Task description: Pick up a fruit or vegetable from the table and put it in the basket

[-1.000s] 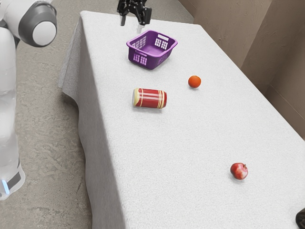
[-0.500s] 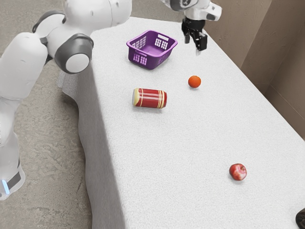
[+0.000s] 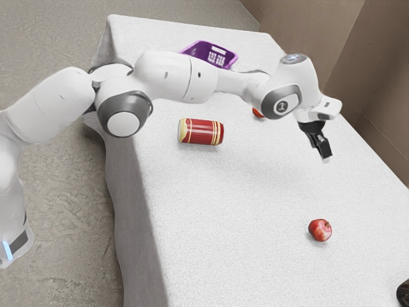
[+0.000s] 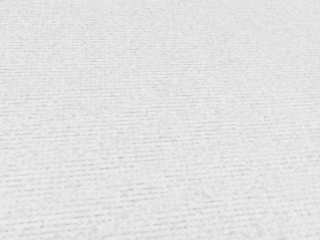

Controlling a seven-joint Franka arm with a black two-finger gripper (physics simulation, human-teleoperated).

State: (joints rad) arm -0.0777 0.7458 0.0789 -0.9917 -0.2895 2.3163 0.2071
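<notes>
My black gripper hangs above the white table, toward the exterior view's right, between the orange and the red apple-like fruit. That fruit rests on the cloth, below my gripper in the exterior view and apart from it. Only part of the orange shows behind the arm. The purple basket stands at the far end, its lower part hidden by the arm. In the wrist view the white tablecloth lies under my hand.
A red and cream can-shaped item lies on its side near the table's middle. A dark object is cut off at the exterior view's lower right corner. The table's long edge runs along the exterior view's left, and a brown wall stands at its right.
My hand has swung from beyond the basket, past the orange, toward the exterior view's right and nearer the red fruit. The arm now covers parts of basket and orange. The red fruit has turned slightly.
</notes>
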